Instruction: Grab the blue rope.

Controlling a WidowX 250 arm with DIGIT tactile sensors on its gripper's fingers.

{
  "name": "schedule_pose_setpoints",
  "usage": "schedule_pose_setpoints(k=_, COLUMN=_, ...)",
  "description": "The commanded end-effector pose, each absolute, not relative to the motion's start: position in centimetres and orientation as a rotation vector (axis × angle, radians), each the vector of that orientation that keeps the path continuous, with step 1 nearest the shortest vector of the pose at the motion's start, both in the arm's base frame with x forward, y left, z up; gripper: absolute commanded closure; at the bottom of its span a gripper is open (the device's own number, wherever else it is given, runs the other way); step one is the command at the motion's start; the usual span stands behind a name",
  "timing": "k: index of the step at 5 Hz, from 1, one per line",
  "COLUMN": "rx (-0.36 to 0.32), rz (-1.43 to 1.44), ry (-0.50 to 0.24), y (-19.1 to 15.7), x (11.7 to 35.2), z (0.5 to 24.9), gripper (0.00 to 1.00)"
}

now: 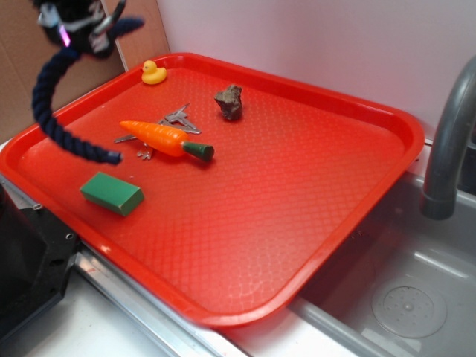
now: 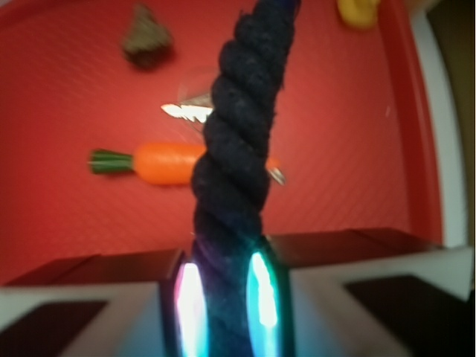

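Wrist view: gripper (image 2: 223, 286) clamped on blue rope (image 2: 234, 149) near one end; soft, floppy, light, rest dangles below.

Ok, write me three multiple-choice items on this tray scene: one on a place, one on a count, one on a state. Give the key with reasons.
1. Where is the yellow duck?
A. near the tray's far corner
B. in the sink
C. on the green block

2. How many green blocks lie on the red tray?
A. three
B. one
C. none

3. What state is the blue rope in?
A. flat on the tray
B. coiled round the carrot
C. lifted, hanging from the jaws

Key: 1 A, it sits by the far rim; 2 B, only one shows; 3 C, the gripper clamps it above the carrot.
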State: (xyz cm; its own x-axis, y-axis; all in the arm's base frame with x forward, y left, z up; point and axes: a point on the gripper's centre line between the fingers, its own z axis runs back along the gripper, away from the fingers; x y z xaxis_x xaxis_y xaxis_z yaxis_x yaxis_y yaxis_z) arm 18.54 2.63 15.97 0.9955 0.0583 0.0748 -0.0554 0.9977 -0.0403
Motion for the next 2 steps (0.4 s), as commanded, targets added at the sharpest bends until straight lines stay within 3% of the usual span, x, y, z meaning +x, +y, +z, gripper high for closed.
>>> schedule_pose_setpoints(k=1, rx=-0.062, rz=-0.025, ry=-0.073, y=-0.39, x=20.00, z=21.22, gripper=1.00)
schedule_pose_setpoints(k=2, rx=-0.058, rz=-0.029, ry=-0.081, y=-0.77, x=19.61, z=21.36, gripper=1.00)
